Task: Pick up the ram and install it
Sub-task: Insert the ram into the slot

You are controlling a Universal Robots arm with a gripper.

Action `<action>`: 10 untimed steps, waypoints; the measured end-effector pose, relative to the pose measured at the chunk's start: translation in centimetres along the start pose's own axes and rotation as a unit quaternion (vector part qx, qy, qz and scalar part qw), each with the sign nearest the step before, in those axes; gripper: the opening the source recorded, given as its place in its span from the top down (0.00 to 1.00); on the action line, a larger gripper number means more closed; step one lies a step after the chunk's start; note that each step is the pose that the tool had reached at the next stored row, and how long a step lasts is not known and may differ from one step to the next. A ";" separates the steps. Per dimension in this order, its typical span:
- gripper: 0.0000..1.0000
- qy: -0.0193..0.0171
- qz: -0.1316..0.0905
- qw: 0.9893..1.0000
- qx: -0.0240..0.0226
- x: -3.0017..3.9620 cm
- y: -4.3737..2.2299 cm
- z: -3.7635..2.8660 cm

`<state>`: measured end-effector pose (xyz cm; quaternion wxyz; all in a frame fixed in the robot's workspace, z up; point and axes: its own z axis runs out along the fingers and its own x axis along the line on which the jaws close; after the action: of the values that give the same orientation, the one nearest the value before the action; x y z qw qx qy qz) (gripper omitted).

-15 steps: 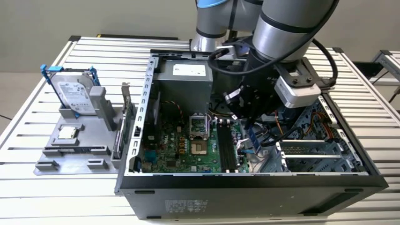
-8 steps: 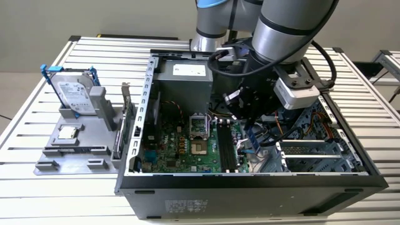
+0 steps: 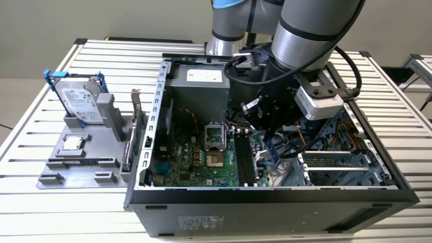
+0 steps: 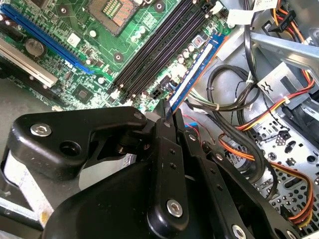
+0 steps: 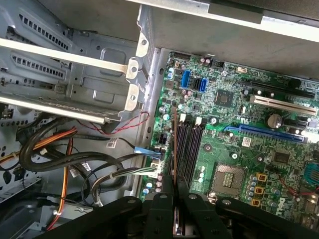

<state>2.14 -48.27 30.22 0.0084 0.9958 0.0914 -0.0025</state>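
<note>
Ram (image 4: pixel 192 74), a thin blue board stick, sits clamped edge-on in the black end effector (image 4: pixel 167 117), just beside the long black slots (image 4: pixel 159 47) on the green motherboard (image 4: pixel 89 69).

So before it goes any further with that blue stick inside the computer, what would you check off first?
1. Gripper clamped on the ram: ok, edge-on between its fingers in both wrist views.
2. Ram beside the black memory slots, at the cable-side edge of the bank: ok.
3. Ram parallel to the slots: not yet, slightly skewed.
4. Slots empty: ok.
5. Ram seated in a slot: cannot tell.
6. Loose cables clear of the ram: cannot tell; they lie close beside it.
</note>
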 end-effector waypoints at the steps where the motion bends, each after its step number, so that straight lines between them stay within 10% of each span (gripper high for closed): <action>1: 1.00 0.000 0.000 1.000 0.000 0.00 0.00 0.05; 10: 1.00 0.000 0.000 1.000 0.000 0.01 -0.03 0.46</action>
<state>2.14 -48.25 29.76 0.0085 0.9958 0.0914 -0.0025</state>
